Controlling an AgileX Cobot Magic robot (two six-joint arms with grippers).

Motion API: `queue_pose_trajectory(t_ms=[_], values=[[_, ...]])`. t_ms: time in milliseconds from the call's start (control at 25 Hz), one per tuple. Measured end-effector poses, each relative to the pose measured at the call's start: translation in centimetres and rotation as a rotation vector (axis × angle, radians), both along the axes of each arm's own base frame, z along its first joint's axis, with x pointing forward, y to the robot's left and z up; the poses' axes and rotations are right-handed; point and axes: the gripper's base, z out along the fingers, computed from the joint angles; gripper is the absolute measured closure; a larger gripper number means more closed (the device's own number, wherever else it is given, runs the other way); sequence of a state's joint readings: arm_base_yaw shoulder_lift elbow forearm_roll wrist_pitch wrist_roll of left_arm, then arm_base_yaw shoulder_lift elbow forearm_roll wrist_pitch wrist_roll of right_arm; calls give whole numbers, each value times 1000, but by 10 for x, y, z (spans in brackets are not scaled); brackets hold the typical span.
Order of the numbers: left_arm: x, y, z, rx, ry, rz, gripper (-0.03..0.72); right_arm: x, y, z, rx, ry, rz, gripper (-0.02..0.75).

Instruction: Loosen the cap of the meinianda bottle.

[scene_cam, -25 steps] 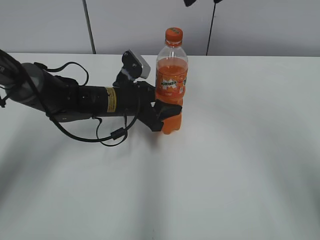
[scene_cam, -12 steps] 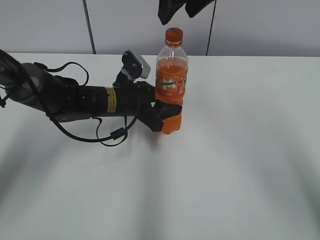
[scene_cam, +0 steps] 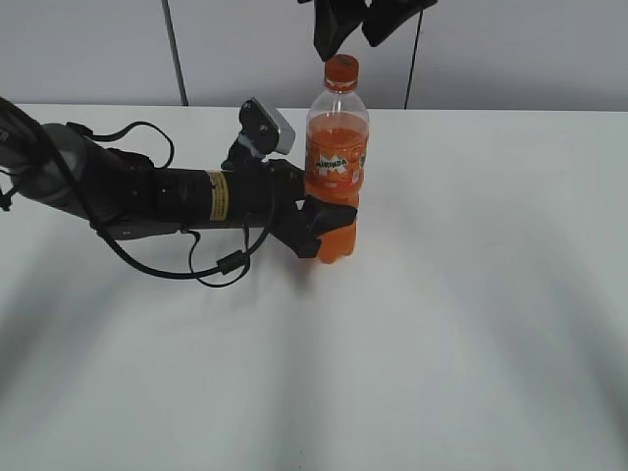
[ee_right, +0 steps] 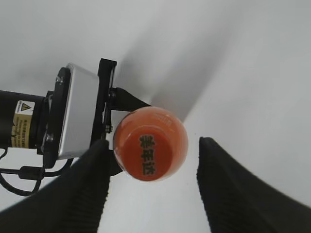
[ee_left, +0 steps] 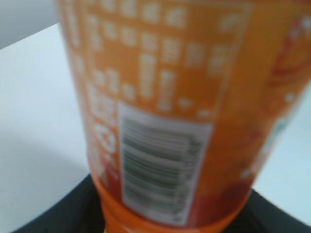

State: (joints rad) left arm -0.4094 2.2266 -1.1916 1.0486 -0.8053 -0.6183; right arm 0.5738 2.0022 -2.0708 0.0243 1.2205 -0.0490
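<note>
On the white bench (scene_cam: 471, 324), our left gripper (scene_cam: 329, 221) clamps the meinianda bottle (scene_cam: 337, 157). Right gripper (scene_cam: 358, 25) hovers jaws apart above the cap (scene_cam: 341, 67). Next we lower and close.

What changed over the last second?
The right tool came down from the top of the exterior view, open, to just above the cap, not yet touching it. The left tool stayed shut on the bottle, which stayed upright and in place.

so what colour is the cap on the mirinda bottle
Orange, with dark characters printed on top; the cap shows best in the right wrist view.
</note>
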Motion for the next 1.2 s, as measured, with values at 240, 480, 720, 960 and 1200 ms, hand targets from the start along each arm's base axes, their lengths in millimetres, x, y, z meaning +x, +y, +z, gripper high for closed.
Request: queue_pose_trajectory(t_ms=[240,480,720,960,1200], values=[[0,0,0,0,0,0,309,4,2,-9,-11,17,0,309],[0,0,0,0,0,0,309,6,6,-17,-2,45,1,309],[0,0,0,1,0,0,309,7,7,-19,-4,49,1,329],[0,0,0,1,0,0,309,7,7,-19,-3,49,1,372],[0,0,0,1,0,0,309,7,6,-19,-5,48,1,463]])
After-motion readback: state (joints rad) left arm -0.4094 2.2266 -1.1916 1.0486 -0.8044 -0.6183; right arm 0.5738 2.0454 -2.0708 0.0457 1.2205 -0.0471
